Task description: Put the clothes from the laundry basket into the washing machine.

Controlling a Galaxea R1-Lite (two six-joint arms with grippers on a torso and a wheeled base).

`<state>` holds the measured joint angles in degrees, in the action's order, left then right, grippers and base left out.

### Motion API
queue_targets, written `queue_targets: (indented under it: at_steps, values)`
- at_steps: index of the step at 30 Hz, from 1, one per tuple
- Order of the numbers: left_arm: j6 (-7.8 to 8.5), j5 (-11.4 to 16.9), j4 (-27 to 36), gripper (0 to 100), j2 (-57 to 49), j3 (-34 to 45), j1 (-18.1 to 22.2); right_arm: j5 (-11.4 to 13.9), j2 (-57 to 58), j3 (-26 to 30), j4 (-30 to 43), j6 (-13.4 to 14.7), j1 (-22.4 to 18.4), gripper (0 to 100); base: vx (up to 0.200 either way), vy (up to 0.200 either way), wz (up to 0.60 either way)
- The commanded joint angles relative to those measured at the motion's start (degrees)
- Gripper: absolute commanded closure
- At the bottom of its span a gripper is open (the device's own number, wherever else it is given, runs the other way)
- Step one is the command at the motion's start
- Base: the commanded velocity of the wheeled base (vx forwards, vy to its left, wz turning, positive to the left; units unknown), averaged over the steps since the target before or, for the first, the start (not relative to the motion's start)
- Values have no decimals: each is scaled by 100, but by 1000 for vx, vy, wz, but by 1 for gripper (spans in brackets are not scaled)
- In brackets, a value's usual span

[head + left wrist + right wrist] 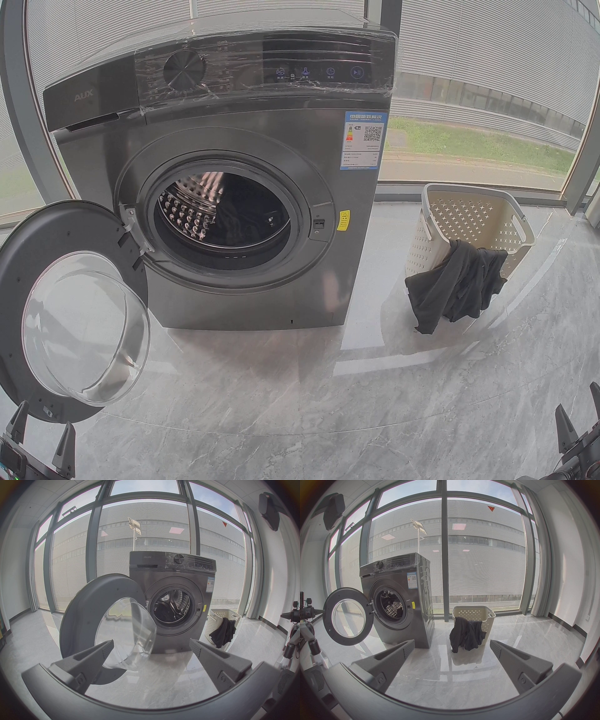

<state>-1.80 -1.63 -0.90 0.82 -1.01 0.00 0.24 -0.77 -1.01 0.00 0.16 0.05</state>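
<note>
From the head we look down at the washer (pixel 237 131); both wrists face it and the basket (pixel 473 614), farther back.

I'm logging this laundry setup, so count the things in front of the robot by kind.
Washing machine: 1
Laundry basket: 1
Black garment: 1
Total: 3

Glossy grey marble floor (pixel 387 412) fills the lower frame. Tall dark-framed windows (pixel 484 558) rise above, with a ribbed building (pixel 487 573) in daylight beyond.
</note>
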Motion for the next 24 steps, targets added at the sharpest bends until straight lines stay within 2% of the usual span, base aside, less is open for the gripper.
queue_targets:
  at_steps: [1, 10, 19, 23, 24]
  values:
    - [-13, 5, -6, 0, -82, 84, 0, 2, 77, 92, 0, 2, 4, 0, 0, 0, 0]
    - [-13, -12, 2, 0, -73, 75, 0, 2, 77, 101, 0, 2, 4, 0, 0, -200, 0]
    - [-13, -4, 2, 0, -82, 75, 9, 2, 77, 92, 0, 2, 4, 0, 0, 0, 0]
    - [295, 84, 64, 0, -82, 92, 9, 2, 77, 101, 0, 2, 4, 0, 0, 0, 0]
    - [330, 128, 73, 0, -82, 84, 0, 2, 77, 92, 0, 2, 4, 0, 0, 0, 0]
